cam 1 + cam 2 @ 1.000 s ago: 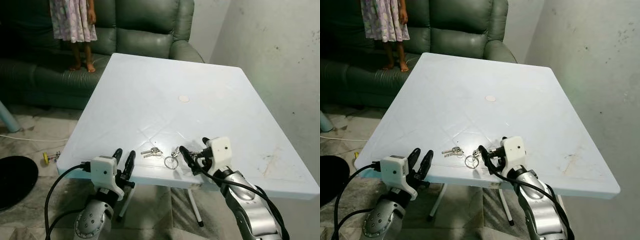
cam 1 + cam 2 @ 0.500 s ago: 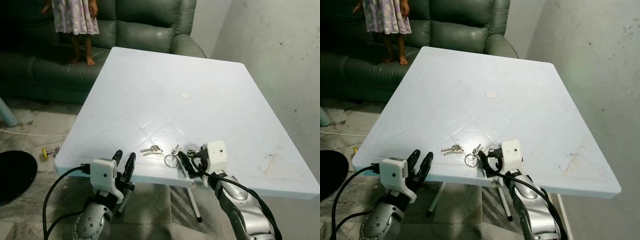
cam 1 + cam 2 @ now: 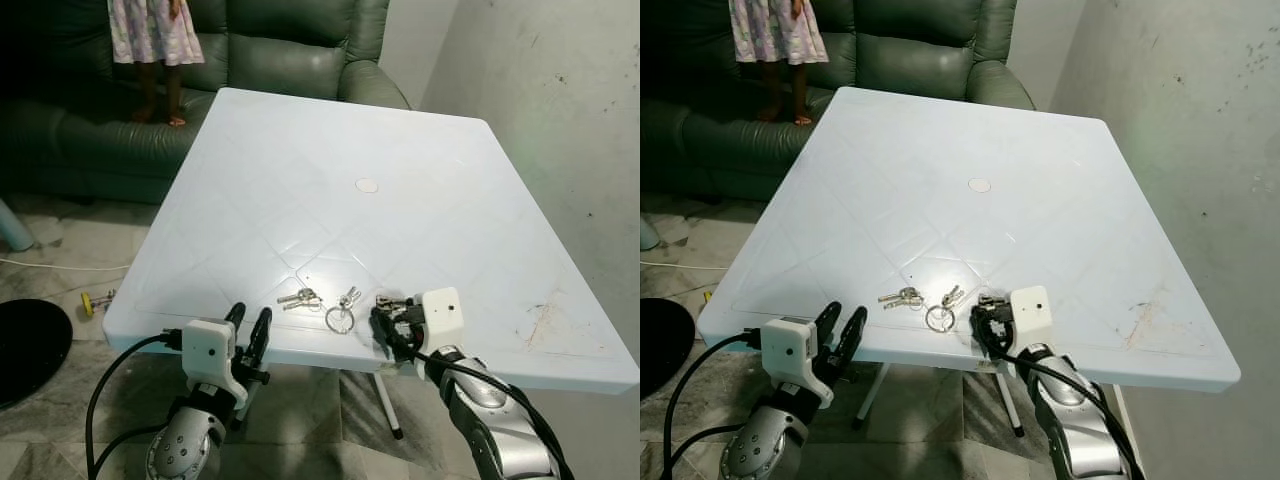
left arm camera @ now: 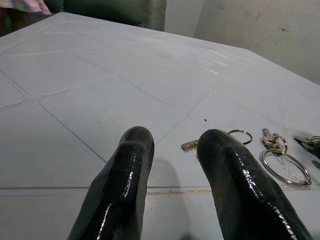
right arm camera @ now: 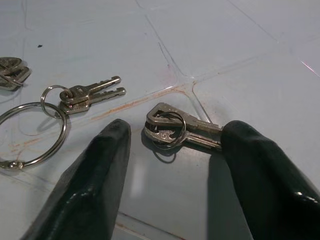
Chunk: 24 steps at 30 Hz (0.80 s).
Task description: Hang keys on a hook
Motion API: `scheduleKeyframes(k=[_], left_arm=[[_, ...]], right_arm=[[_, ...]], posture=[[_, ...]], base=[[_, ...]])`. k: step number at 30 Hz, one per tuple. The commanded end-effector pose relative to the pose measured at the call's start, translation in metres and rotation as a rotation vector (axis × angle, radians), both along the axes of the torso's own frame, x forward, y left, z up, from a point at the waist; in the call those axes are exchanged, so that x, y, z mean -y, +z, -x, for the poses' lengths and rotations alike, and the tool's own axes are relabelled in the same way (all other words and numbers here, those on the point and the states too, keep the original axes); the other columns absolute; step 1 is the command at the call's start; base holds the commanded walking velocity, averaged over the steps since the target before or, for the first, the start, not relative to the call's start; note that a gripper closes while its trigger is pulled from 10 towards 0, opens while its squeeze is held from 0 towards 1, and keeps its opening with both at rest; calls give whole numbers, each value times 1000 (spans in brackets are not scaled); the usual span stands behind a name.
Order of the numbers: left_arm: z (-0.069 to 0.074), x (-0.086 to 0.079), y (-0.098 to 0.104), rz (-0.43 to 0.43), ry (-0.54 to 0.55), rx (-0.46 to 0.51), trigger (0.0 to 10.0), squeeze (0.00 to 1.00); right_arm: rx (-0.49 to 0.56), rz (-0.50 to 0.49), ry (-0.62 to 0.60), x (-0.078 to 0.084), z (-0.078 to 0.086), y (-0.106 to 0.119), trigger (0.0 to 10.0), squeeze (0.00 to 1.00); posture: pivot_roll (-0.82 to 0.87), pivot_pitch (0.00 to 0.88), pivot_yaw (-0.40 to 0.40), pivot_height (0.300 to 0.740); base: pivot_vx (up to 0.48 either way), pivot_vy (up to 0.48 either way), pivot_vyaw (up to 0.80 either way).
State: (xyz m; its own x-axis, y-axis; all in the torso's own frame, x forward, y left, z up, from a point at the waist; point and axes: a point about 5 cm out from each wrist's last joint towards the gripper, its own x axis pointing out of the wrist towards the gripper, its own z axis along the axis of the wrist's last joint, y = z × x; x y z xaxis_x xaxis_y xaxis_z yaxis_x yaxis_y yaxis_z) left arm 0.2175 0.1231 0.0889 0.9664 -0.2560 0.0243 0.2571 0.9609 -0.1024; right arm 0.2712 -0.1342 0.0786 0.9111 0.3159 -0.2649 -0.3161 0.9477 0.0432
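Right claw [image 5: 172, 165] released, straddling key pair [image 5: 180, 131] flat on surface [image 3: 330, 140]; risk: fingers skid over thin metal; left claw [image 4: 175, 165] released

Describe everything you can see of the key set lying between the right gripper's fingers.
The key set is a few silver metal keys on a small ring, lying flat on the white table near its front edge. The blades point toward one black finger of the right gripper, whose fingers are open on either side without touching it. A large ring with more keys lies apart beside it.
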Motion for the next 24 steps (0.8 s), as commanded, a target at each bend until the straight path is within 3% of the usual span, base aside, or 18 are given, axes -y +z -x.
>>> scheduleKeyframes(k=[1,24], left_arm=[[0,4,5,-2,-12,12,10000,0],[1,3,6,-3,10,6,10000,0]], right_arm=[[11,1,-5,1,1,4,10000,0],[-4,-4,-18,-10,-6,6,10000,0]], posture=[[155,69,-128,740],[174,88,-138,740]], base=[[0,0,0],[0,0,0]])
